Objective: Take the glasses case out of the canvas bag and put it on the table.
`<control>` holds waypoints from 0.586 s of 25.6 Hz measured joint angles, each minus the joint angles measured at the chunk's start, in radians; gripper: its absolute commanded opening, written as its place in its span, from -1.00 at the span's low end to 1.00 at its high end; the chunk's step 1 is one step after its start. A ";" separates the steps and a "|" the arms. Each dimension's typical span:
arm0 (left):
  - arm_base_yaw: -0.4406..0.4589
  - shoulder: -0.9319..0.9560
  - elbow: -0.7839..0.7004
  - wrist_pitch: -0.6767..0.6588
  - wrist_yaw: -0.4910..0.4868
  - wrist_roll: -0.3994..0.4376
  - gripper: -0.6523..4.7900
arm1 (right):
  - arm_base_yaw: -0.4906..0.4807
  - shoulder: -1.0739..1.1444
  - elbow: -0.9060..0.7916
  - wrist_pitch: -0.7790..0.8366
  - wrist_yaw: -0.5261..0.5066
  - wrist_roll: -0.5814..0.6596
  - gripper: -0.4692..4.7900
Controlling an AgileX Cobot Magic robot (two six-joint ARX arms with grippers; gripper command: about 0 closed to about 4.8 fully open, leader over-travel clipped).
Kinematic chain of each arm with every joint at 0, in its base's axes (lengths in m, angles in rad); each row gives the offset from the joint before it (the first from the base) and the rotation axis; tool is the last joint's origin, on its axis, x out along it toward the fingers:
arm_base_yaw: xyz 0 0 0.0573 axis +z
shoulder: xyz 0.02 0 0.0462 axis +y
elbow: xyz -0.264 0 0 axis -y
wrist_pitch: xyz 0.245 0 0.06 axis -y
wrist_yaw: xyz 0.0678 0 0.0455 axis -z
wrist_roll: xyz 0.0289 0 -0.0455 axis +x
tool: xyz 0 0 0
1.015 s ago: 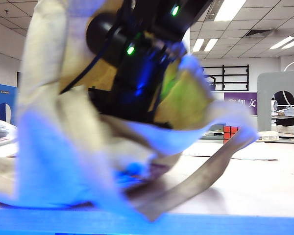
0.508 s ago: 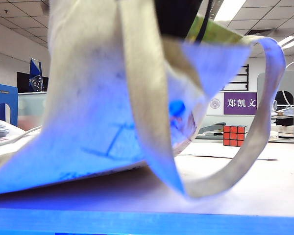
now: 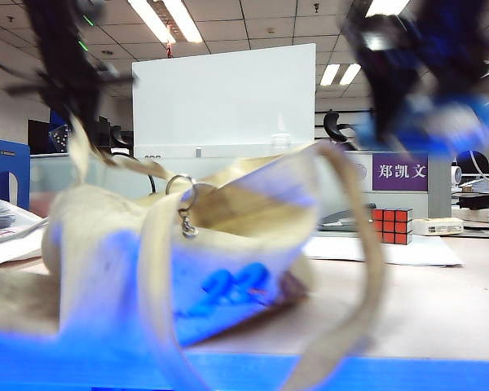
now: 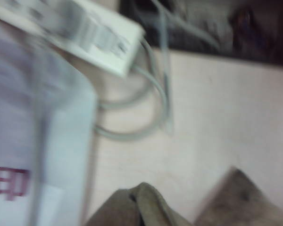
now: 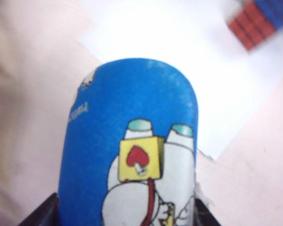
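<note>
Overhead, right tool (image 3: 440, 122), a blur above the pale beige desk (image 3: 407, 309), clamps the bright blue cartoon-printed glasses case (image 5: 132, 155). Red-faced Rubik's cube (image 3: 391, 225) sits on white paper beneath. Left tool, jaws pinched together, holds up the floppy cream canvas bag (image 3: 187, 269) by its cloth.
</note>
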 measured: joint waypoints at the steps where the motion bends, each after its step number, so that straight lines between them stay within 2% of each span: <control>1: 0.028 -0.038 0.000 0.025 0.000 -0.001 -0.78 | -0.064 0.020 -0.047 0.052 -0.076 -0.001 0.13; 3: 0.079 -0.094 0.001 0.089 0.022 -0.046 -0.78 | -0.121 0.070 -0.098 0.117 -0.161 0.000 0.13; 7: 0.159 -0.159 0.003 0.213 0.101 -0.174 -0.78 | -0.129 0.204 -0.118 0.191 -0.175 -0.029 0.13; 11: 0.161 -0.174 0.002 0.263 0.121 -0.227 -0.78 | -0.127 0.281 -0.117 0.238 -0.191 -0.028 0.13; 15: 0.166 -0.177 0.002 0.327 0.207 -0.249 -0.78 | -0.134 0.343 -0.111 0.290 -0.226 -0.027 0.19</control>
